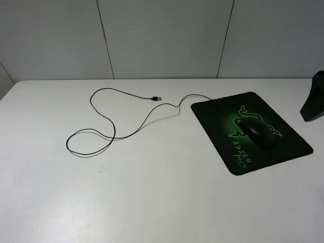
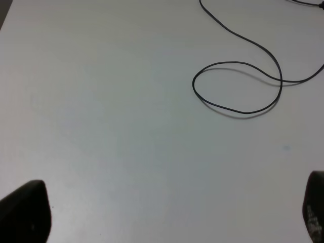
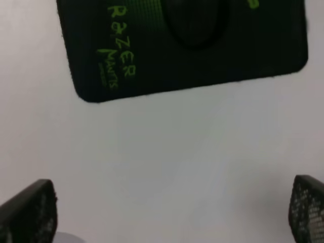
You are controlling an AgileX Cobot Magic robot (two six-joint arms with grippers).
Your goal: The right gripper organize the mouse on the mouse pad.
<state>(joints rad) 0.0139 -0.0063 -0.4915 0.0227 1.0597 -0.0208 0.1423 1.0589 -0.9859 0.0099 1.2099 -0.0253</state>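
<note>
The black mouse (image 1: 259, 132) lies on the black mouse pad (image 1: 283, 152) with green snake logo and "RAZER" lettering, at the right of the white table. Its thin cord (image 1: 109, 124) runs left in loops to a USB plug (image 1: 157, 98). In the right wrist view the pad (image 3: 243, 55) and the mouse's rear (image 3: 195, 23) show ahead of my right gripper (image 3: 172, 212), which is open and empty, over bare table apart from the pad. My left gripper (image 2: 167, 212) is open and empty, with the cord loop (image 2: 238, 88) beyond it.
A black arm part (image 1: 314, 104) stands at the right edge of the table (image 1: 152, 192). A grey panelled wall rises behind the table's far edge.
</note>
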